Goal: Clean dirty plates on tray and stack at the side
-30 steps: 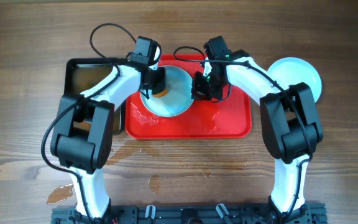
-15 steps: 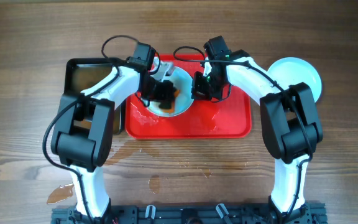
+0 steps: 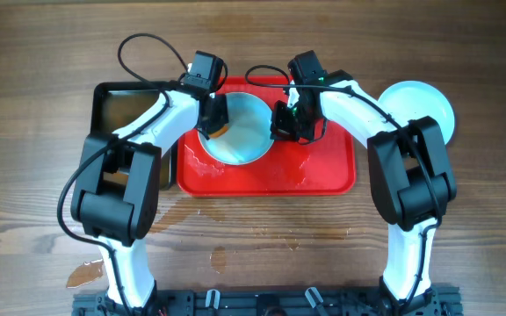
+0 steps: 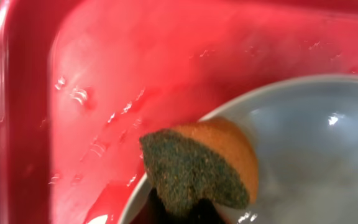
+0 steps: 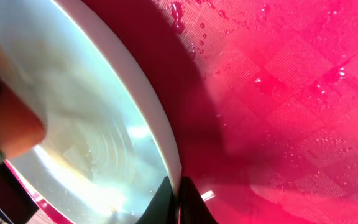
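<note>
Red rectangular plastic tray (image 3: 323, 171), raised rim, floor beaded with water; it sits mid-way across the brown wooden surface (image 3: 42, 53).

Item 1: pale blue-white round plate (image 3: 244, 136), on the tray's left half. It is tipped up on edge, with its right rim lifted.
- The right fingers (image 5: 191, 205) are closed narrow on that rim, one on each face.
- In the right wrist view the plate's inner face looks wet and streaked. No clear brown smear can be made out.

Item 2: orange sponge with a dark green scouring face (image 4: 197, 165), clamped in the left fingers (image 4: 185, 214). These show only as a dark edge below it.
- The sponge lies against the plate's upper-left rim, half over the tray floor.

Item 3: second pale round plate (image 3: 429, 104), flat on the surface near the tray's right end.
- It looks clean from overhead. Whether it is one plate or two stacked cannot be told.

Item 4: narrow black rectangular tray (image 3: 123, 110), just beside the red tray's left end, largely under the left arm.

Status, as a judgement:
- At least one plate is done and set aside.
- The plate on the tray is mid-scrub, probably near finished.
- Left to do: the last wipe along the rim, then carrying the plate onto the one at the right.
- No third plate is visible.
</note>
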